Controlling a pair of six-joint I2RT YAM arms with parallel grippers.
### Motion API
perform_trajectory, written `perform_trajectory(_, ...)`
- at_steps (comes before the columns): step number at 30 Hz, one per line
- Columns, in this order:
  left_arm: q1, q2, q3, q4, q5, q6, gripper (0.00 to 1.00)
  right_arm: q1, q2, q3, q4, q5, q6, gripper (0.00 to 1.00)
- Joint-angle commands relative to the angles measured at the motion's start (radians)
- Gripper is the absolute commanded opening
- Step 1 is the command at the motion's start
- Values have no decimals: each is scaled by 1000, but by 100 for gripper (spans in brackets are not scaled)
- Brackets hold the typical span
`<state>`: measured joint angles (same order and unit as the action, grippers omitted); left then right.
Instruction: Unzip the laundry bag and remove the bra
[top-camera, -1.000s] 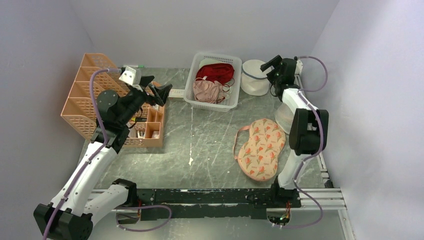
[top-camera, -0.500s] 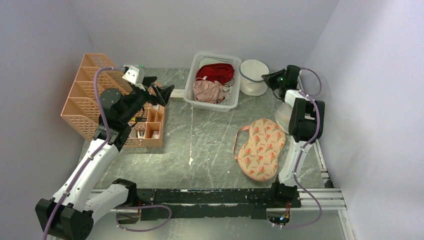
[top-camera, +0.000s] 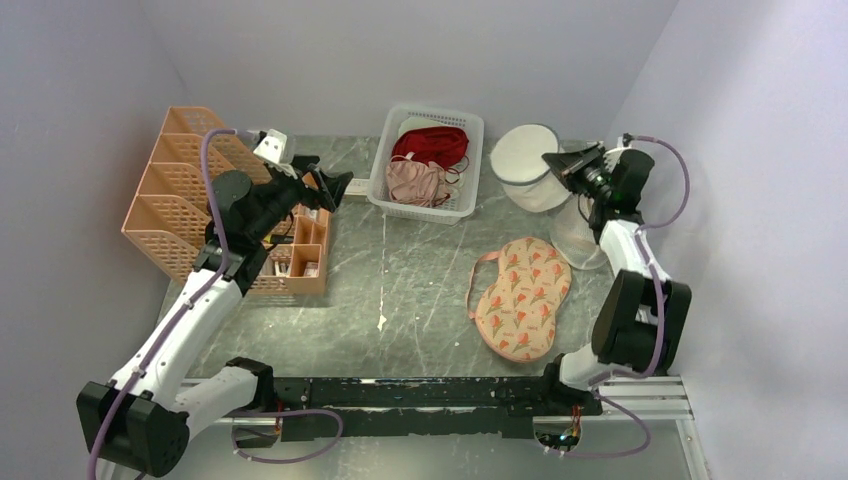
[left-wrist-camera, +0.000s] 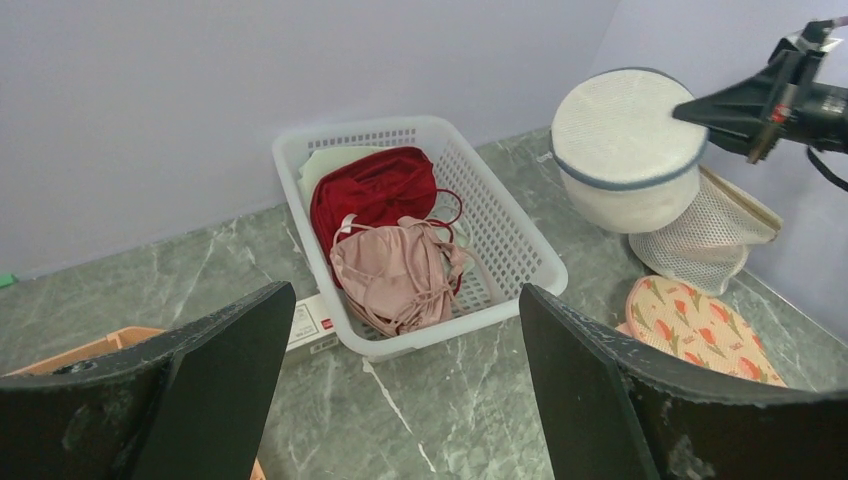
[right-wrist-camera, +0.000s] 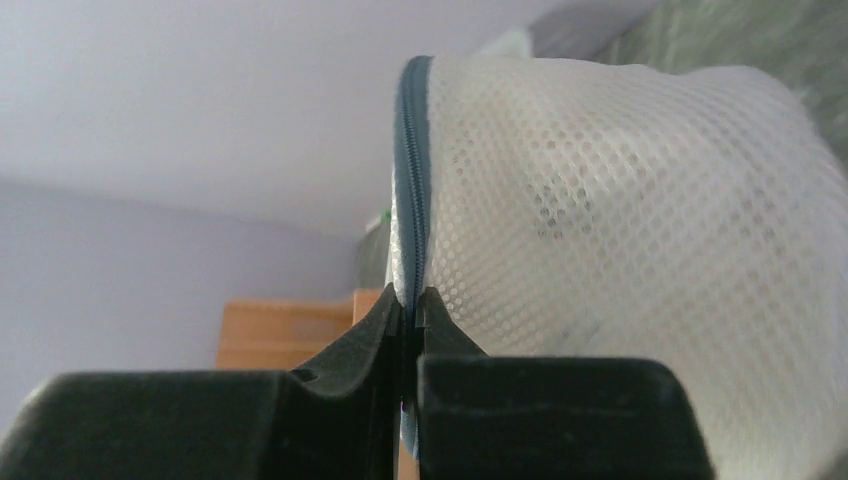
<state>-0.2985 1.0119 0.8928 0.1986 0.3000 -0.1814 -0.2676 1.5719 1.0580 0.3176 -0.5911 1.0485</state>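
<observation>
The laundry bag (top-camera: 527, 165), a white mesh drum with a dark blue-grey zipper rim, is tipped up at the back right, its flat face toward the camera. My right gripper (top-camera: 552, 160) is shut on that rim from the right. In the right wrist view the black fingertips (right-wrist-camera: 385, 318) pinch the zipper band of the bag (right-wrist-camera: 620, 200). The left wrist view shows the bag (left-wrist-camera: 625, 150) raised with the right gripper (left-wrist-camera: 688, 108) at its edge. My left gripper (top-camera: 335, 185) hangs open and empty by the orange organizer, far from the bag. The bra is hidden.
A white basket (top-camera: 470, 205) holds a dark red garment (top-camera: 430, 143) and a pale pink one (top-camera: 415, 182). A floral peach pouch (top-camera: 522, 297) lies front right, a translucent mesh bag (top-camera: 578, 235) behind it. An orange organizer (top-camera: 170, 190) stands left, with a small box (top-camera: 352, 186) next to it.
My right gripper closed on the bag's rim and the arm rose, tipping the bag up off its base. The left arm shifted slightly forward, still open.
</observation>
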Motion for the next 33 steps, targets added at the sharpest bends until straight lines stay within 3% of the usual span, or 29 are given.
perform_trajectory(1, -6, 17, -9, 55, 36, -20, 94, 28, -133, -138, -27, -225, -128, 0)
perform_trajectory(6, -7, 56, 8, 36, 55, -34, 94, 99, -326, -226, -211, -272, -312, 0)
perform_trajectory(11, -7, 95, 38, -3, 73, -37, 94, 345, -484, -248, -352, -143, -438, 0)
perform_trajectory(15, -12, 105, 60, -46, 56, -26, 94, 491, -517, -291, -316, -145, -405, 0)
perform_trajectory(20, -25, 88, 69, -85, -33, 9, 94, 667, -414, -351, -127, -220, -320, 0)
perform_trajectory(25, -44, 74, 68, -109, -112, 53, 94, 837, -177, -206, -292, -232, -479, 0)
perform_trajectory(30, -84, 95, 79, -129, -113, 70, 94, 820, -57, -175, -312, -274, -546, 1)
perform_trajectory(33, -115, 115, 89, -142, -103, 73, 94, 786, -29, -155, -372, -256, -601, 10)
